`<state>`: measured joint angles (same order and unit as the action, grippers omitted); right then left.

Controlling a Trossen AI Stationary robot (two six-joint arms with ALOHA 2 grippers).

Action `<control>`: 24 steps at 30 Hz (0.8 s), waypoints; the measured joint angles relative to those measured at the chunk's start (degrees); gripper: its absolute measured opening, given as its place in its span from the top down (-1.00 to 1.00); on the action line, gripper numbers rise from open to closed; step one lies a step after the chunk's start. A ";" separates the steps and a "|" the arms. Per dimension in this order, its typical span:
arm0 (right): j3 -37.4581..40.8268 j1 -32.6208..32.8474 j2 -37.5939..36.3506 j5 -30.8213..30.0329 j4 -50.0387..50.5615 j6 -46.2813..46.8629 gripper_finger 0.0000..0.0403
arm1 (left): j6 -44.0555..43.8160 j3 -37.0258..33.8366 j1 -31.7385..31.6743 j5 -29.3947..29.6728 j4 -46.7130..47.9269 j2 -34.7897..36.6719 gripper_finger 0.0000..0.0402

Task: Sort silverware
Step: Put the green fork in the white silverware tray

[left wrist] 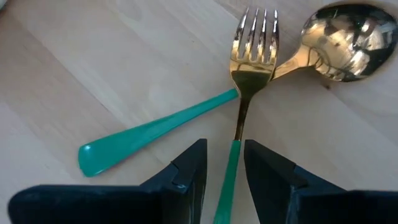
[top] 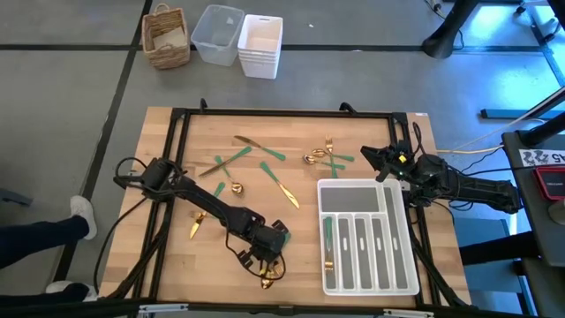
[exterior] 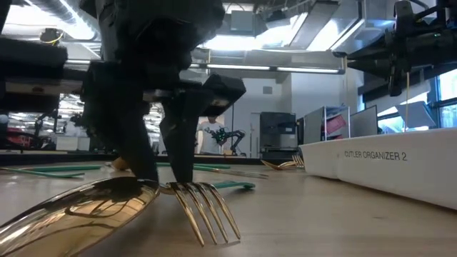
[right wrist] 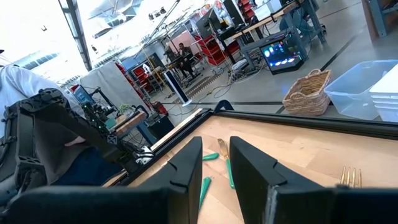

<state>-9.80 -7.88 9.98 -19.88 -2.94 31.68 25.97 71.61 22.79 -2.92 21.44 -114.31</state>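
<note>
**Left gripper straddling a fork at the near edge**

At the near edge of the table, I have the left gripper down over a fork, one finger on each side of its green handle. In the left wrist view there is a gap between each pad and the handle, so the jaws are parted and not yet clenched on it. A spoon lies just beside the fork, its green handle crossing under the fork's neck. In the low view the fork's tines and the spoon's bowl rest flat on the wood.

To the right, the white tray holds a fork in its left slot.

Further back I see more silverware spread across the middle of the table: a knife, forks and spoons, some crossing.

My right gripper hangs above the far corner of the tray, holding nothing; its jaws stand a little apart.

Beyond the table on the floor are a wicker basket, a clear bin and a white bin.
</note>
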 joint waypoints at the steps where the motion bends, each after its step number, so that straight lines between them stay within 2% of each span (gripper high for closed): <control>1: 0.00 -0.02 0.00 0.00 0.02 0.00 0.59 | 0.03 0.06 0.00 -0.25 -0.05 -0.47 0.50; 8: 0.00 0.00 0.00 0.02 0.02 0.00 0.59 | 1.00 0.15 -0.09 -0.74 -0.34 -1.08 0.54; 16: 0.00 -0.01 0.00 0.01 0.00 -0.02 0.59 | 0.73 0.44 -0.39 -0.25 -1.55 -0.31 0.94; 24: 0.00 -0.02 0.00 0.02 -0.02 -0.02 0.59 | -1.98 0.47 -0.60 -0.49 -0.85 3.17 0.97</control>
<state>-9.80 -7.90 9.98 -19.86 -2.96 31.66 23.99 72.08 22.19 -3.41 20.60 -111.14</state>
